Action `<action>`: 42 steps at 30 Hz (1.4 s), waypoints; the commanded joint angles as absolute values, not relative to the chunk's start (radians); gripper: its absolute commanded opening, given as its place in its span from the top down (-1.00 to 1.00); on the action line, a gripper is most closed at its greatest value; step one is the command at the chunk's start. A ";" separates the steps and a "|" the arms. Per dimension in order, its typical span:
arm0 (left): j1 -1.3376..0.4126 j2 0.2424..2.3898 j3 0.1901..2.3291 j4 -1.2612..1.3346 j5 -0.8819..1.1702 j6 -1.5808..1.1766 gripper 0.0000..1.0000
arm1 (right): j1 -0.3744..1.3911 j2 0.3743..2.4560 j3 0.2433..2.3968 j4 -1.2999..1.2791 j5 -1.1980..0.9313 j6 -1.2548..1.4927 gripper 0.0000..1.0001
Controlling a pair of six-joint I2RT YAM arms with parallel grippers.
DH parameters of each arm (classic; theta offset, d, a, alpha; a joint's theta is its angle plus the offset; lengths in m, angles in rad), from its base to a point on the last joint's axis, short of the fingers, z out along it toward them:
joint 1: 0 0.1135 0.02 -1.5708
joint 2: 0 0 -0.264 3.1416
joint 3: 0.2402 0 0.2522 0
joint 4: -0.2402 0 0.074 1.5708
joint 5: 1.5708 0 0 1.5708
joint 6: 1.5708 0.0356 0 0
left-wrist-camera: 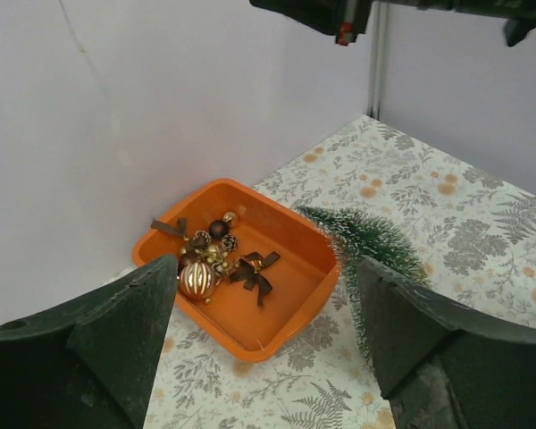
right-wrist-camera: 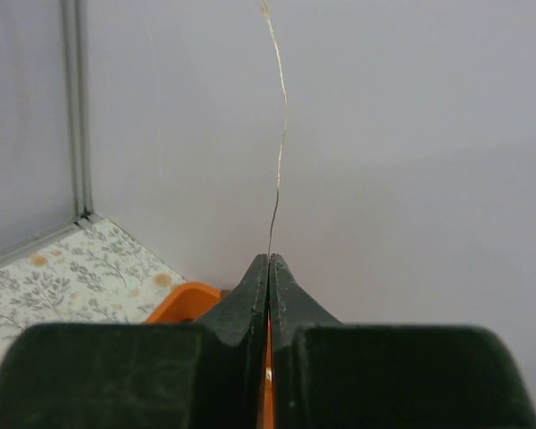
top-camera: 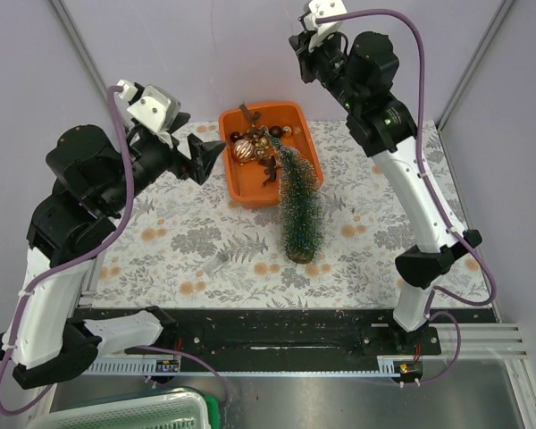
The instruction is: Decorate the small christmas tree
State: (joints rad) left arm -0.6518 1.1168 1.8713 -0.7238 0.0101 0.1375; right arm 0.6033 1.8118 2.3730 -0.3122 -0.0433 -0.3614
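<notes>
The small christmas tree (top-camera: 301,210) stands on its wooden base on the cloth and leans so that its tip is over the orange tray (top-camera: 250,192). It also shows in the left wrist view (left-wrist-camera: 375,246). The tray (left-wrist-camera: 290,317) holds a gold striped ball (left-wrist-camera: 197,280), a brown bow (left-wrist-camera: 255,273), a dark ball (left-wrist-camera: 218,229) and small cones. My left gripper (top-camera: 210,159) is open and empty, above the cloth left of the tray (left-wrist-camera: 266,264). My right gripper (top-camera: 305,54) is high behind the tray, shut (right-wrist-camera: 269,259) on a thin gold thread (right-wrist-camera: 280,134) that runs up from its tips.
A leaf-print tablecloth (top-camera: 188,241) covers the table. A small pale thing (top-camera: 219,262) lies on it near the front. The grey back wall stands close behind the tray, with metal corner posts well off to the sides. A white basket (top-camera: 134,416) sits at the bottom left.
</notes>
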 commanded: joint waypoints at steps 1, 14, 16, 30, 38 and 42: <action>-0.661 1.106 1.853 -0.715 0.064 0.117 -0.70 | 0.526 1.832 2.381 -0.344 0.052 -0.289 1.00; -0.703 1.118 1.825 -0.706 0.060 0.121 -0.70 | 0.155 1.820 2.269 -0.722 0.248 0.187 1.00; -0.704 1.111 1.825 -0.706 0.055 0.127 -0.70 | 0.111 1.763 2.165 -0.732 0.271 0.233 1.00; -0.704 1.083 1.828 -0.707 0.046 0.118 -0.68 | -0.213 1.534 1.813 -0.575 0.152 0.360 1.00; -0.706 1.080 1.825 -0.707 0.032 0.124 -0.67 | -0.256 1.690 2.149 -0.650 0.158 0.417 1.00; -0.704 1.088 1.835 -0.707 0.025 0.129 -0.67 | -0.258 1.590 1.983 -0.620 0.169 0.420 1.00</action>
State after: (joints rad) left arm -0.7010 1.0927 1.8233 -0.7471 0.0437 0.1230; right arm -0.2481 1.6787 2.0911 -0.6395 0.1635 0.3916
